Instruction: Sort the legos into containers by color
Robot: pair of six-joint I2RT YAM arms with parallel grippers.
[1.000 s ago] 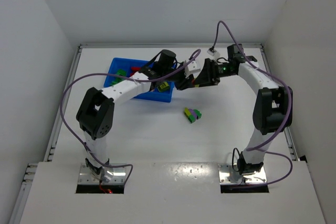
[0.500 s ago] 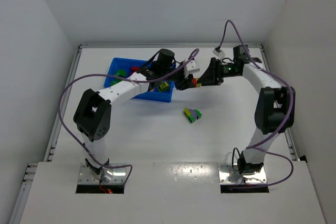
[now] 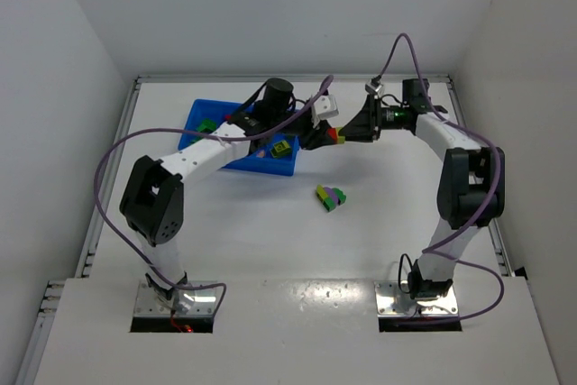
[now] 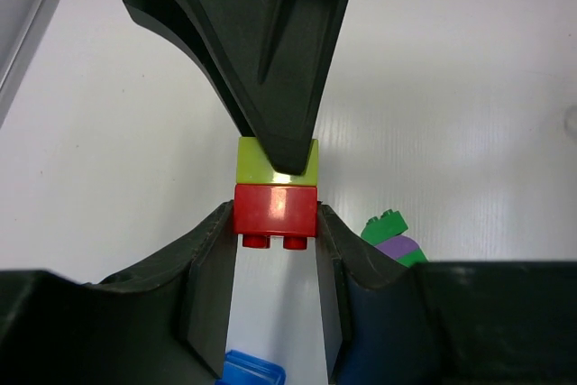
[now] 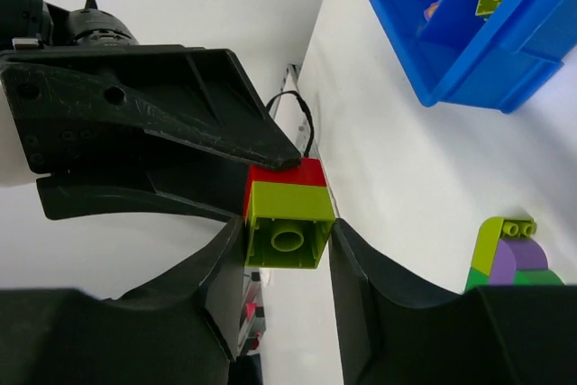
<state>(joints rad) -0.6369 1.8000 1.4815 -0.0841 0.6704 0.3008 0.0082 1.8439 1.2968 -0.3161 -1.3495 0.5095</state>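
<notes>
Pinching red-lime stack (image 4: 276,187) beside tray (image 3: 193,120): left tool (image 4: 275,223), right tool (image 5: 287,245).

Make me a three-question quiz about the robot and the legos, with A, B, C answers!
1. Where is the clump that no claw holds? A) in the tray B) on the table C) on top of an arm
2. What colour is the brick in the left claw? A) purple B) red C) green
3. The red brick and the yellow-green brick are: A) stuck together B) far apart C) lying on the table

Answers:
1 B: it lies on the white surface between the two arms.
2 B: red shows between that claw's fingers.
3 A: they sit face to face in the air, with the right claw on the yellow-green one.
</notes>
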